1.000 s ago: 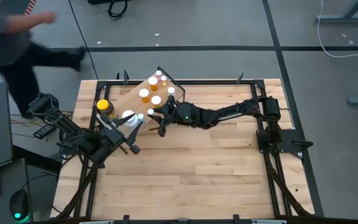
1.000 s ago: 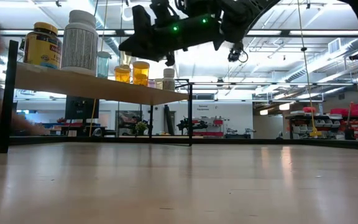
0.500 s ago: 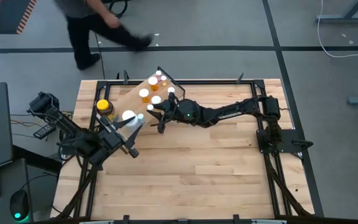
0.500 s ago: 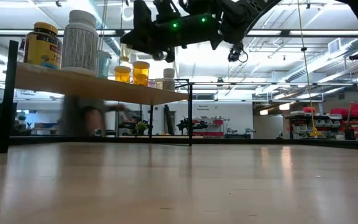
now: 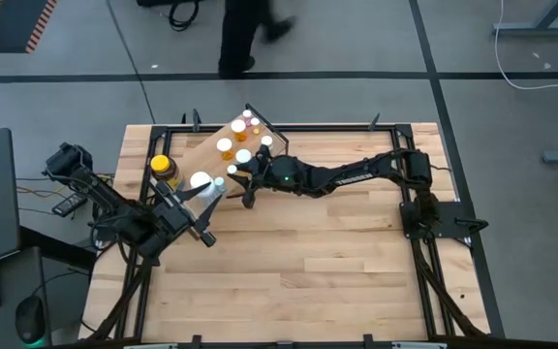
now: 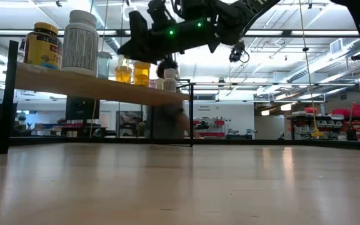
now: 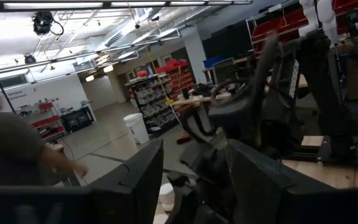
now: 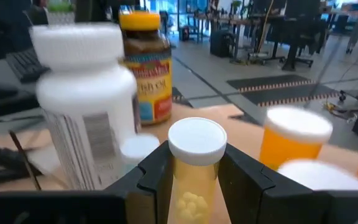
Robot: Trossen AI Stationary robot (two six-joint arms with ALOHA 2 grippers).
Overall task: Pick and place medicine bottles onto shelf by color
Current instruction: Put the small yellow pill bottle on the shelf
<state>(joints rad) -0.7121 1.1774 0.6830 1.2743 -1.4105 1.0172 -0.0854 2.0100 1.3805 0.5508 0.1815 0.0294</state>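
Observation:
The plywood shelf [image 5: 201, 150] stands at the table's far left and carries several bottles. Among them are an amber jar with a yellow lid [image 5: 163, 167], a large white bottle [image 5: 200, 181] and orange vials with white caps [image 5: 227, 145]. They also show in the low view, the amber jar [image 6: 42, 45] beside the white bottle [image 6: 80, 42]. My right gripper [image 5: 239, 176] is over the shelf's right edge, shut on a white-capped pale yellow vial [image 8: 194, 162]. My left gripper [image 5: 208, 200] hangs open and empty by the shelf's near edge. My right gripper pinches the pale yellow vial's body [image 8: 191, 193] between its two fingers, just below the white cap [image 8: 196, 138]. The fingers come level from the table's right side. The vial stands upright in the hold. Its bottom is hidden by the gripper.
Orange vials [image 8: 294, 146] stand close beside the held one on the shelf. The shelf's black frame post [image 6: 191, 112] stands at its right corner. A person [image 5: 250, 29] walks on the floor beyond the table's far edge. Bare tabletop [image 5: 308, 262] lies on the near side.
My right gripper has moved a little toward the table's far-left, closer over the shelf, with the vial still upright between its fingers. A person has walked from left to right behind the table.

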